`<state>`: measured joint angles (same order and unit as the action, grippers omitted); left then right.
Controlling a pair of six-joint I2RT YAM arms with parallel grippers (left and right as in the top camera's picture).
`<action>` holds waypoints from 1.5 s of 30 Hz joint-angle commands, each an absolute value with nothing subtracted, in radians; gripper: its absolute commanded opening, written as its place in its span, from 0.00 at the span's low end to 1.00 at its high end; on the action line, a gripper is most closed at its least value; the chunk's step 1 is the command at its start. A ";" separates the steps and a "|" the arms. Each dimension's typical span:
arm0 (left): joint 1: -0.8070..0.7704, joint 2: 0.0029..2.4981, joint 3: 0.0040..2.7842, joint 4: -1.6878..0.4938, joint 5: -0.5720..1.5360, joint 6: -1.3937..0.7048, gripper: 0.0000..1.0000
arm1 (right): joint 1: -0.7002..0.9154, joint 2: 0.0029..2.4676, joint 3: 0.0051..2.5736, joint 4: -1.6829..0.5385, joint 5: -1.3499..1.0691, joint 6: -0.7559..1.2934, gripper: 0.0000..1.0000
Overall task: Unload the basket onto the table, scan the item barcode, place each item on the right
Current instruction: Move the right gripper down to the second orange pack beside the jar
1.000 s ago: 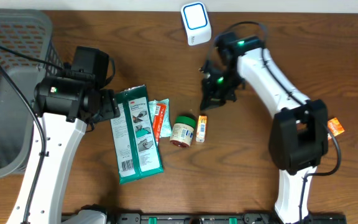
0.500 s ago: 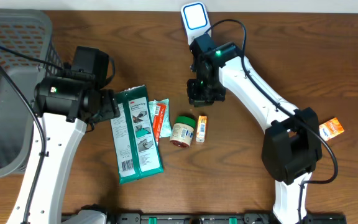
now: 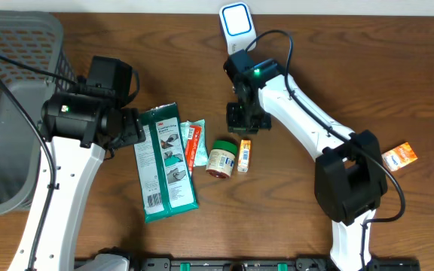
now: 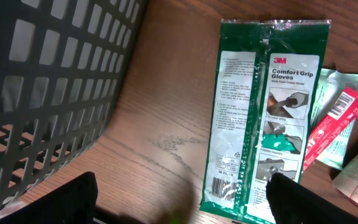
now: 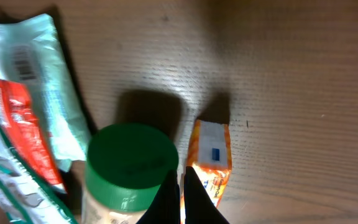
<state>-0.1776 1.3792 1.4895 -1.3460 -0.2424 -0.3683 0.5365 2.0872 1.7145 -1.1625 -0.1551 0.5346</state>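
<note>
A white scanner with a blue face [image 3: 236, 27] stands at the table's far edge. Mid-table lie a green glove package [image 3: 166, 162] [image 4: 263, 118], a red and pale-green packet [image 3: 193, 144] [image 5: 17, 124], a green-lidded jar [image 3: 221, 158] [image 5: 132, 158] and a small orange box [image 3: 244, 155] [image 5: 211, 155]. My right gripper [image 3: 241, 126] [image 5: 180, 183] is shut and empty, its tips hanging above the gap between jar lid and orange box. My left gripper [image 3: 132, 128] [image 4: 185, 208] stands open and empty just left of the glove package, whose barcode faces up.
A grey mesh basket [image 3: 6, 113] [image 4: 42, 93] fills the left side, close behind my left arm. An orange packet [image 3: 399, 156] lies alone at the right, beside the right arm's base.
My right arm has swung left and come down over the jar and the orange box, still shut. The orange packet at the right is uncovered. The left arm has not moved.
</note>
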 commanded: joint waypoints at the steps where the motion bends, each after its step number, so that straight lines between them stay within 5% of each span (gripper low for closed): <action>1: -0.175 1.379 1.492 -1.349 -0.256 -0.363 0.88 | 0.551 2.059 1.673 -1.144 -0.141 0.572 0.01; 30: -0.175 1.379 1.493 -1.349 -0.256 -0.363 0.88 | 0.566 2.059 1.623 -1.130 -0.192 0.560 0.01; 45: -0.175 1.379 1.492 -1.349 -0.256 -0.363 0.88 | 0.474 2.008 1.621 -1.296 -0.123 0.440 0.01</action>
